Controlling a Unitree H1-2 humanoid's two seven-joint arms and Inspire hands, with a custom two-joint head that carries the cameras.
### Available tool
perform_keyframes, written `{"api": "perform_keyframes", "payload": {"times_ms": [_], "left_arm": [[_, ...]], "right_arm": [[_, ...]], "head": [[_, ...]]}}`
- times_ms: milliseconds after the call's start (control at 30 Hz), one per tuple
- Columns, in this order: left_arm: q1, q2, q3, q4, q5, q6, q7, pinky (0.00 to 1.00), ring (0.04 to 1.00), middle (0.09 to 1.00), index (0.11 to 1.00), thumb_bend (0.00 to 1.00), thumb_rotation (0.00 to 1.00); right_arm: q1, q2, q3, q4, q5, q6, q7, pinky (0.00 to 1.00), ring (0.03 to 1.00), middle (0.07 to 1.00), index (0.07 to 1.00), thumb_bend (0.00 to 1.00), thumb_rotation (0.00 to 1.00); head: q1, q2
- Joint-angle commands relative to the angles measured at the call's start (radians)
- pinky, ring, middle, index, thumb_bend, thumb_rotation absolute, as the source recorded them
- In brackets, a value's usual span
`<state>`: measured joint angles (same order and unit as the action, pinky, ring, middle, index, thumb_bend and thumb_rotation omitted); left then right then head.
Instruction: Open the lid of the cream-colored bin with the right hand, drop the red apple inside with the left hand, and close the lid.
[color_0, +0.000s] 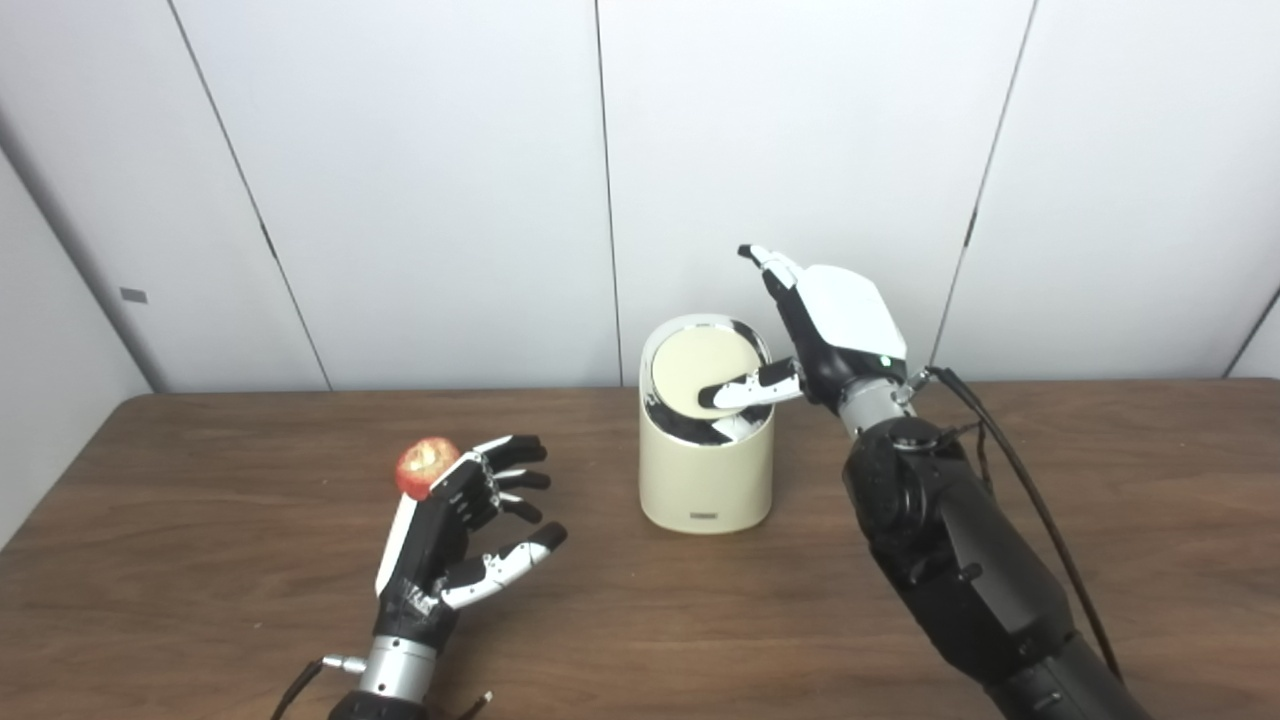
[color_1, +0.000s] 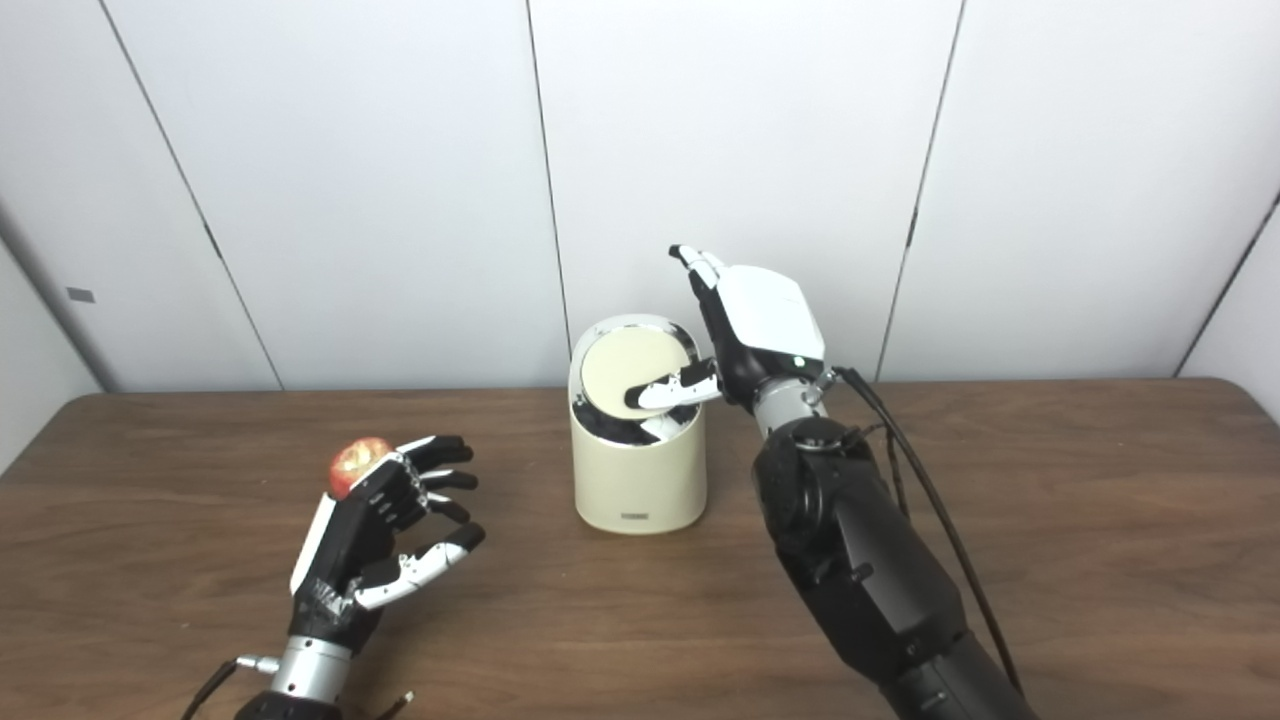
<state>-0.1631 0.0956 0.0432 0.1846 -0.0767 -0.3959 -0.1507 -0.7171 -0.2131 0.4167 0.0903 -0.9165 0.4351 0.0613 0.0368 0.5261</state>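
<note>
A cream-colored bin (color_0: 706, 470) stands upright near the middle of a brown wooden table (color_0: 1150, 480), its round lid (color_0: 698, 372) tilted inside a shiny rim, with dark reflections showing along the lid's near edge. The right hand (color_0: 815, 335) hovers at the bin's right side, thumb laid across the lid and at least one finger raised above it, gripping nothing; it appears to be pressing the lid open. To the left, well apart from the bin, the red apple (color_0: 427, 466) sits on the table just behind the left hand (color_0: 470, 530), whose fingers are spread and curled away from it without closing; whether they touch the fruit cannot be told. Judged from this, the opening step seems under way but not finished, while picking up the apple, dropping it in and closing the lid all remain. The two head views differ little: the left eye view shows more of the side wall at left, and the right eye view takes in the table's far right corner (color_1: 1225, 390) and more of the right forearm.
</note>
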Motion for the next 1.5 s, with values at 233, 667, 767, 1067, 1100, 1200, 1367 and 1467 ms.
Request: {"api": "perform_keyframes", "payload": {"times_ms": [233,667,767,1067,1100,1200,1367,1467], "left_arm": [[0.053,-0.029,-0.014,0.015,0.004,0.010,0.014,0.52,0.672,0.757,0.758,0.64,0.05],[0.049,-0.027,-0.009,0.027,0.007,0.005,0.014,0.53,0.665,0.753,0.754,0.65,0.05],[0.049,-0.029,-0.009,0.026,0.003,0.006,0.013,0.52,0.666,0.752,0.753,0.65,0.05],[0.044,-0.024,-0.010,0.039,0.007,-0.007,0.009,0.52,0.668,0.754,0.754,0.64,0.04],[0.044,-0.024,-0.010,0.037,0.005,-0.004,0.008,0.52,0.667,0.753,0.752,0.65,0.05],[0.044,-0.023,-0.009,0.036,0.003,-0.006,0.007,0.53,0.667,0.756,0.757,0.64,0.04],[0.041,-0.032,0.004,0.041,-0.014,-0.026,0.014,0.52,0.653,0.742,0.744,0.64,0.00],[0.041,-0.032,0.010,0.030,0.026,-0.054,0.036,0.51,0.646,0.739,0.740,0.63,0.00]], "right_arm": [[-0.058,-0.068,0.080,-0.049,-0.249,0.028,0.193,0.72,0.864,0.937,0.931,0.96,0.36],[0.028,0.034,-0.164,-0.157,-0.008,-0.006,0.100,0.60,0.784,0.876,0.877,0.86,0.39],[0.072,0.038,-0.200,-0.204,0.035,-0.004,0.090,0.60,0.789,0.876,0.874,0.86,0.38],[0.279,0.066,-0.326,-0.273,0.268,-0.131,-0.021,0.61,0.769,0.852,0.875,0.83,0.35],[0.301,0.069,-0.339,-0.274,0.301,-0.157,-0.035,0.61,0.763,0.848,0.871,0.83,0.34],[0.369,0.075,-0.372,-0.269,0.400,-0.239,-0.066,0.60,0.759,0.841,0.849,0.85,0.32],[0.456,0.073,-0.377,-0.272,0.450,-0.276,-0.084,0.61,0.772,0.859,0.857,0.87,0.35],[0.499,0.075,-0.375,-0.273,0.471,-0.301,-0.092,0.67,0.781,0.863,0.858,0.85,0.29]], "head": [[0.002,0.009],[-0.002,0.002],[0.000,0.001],[0.000,0.000],[0.001,0.000],[0.001,0.000],[0.011,-0.002],[0.053,-0.006]]}}
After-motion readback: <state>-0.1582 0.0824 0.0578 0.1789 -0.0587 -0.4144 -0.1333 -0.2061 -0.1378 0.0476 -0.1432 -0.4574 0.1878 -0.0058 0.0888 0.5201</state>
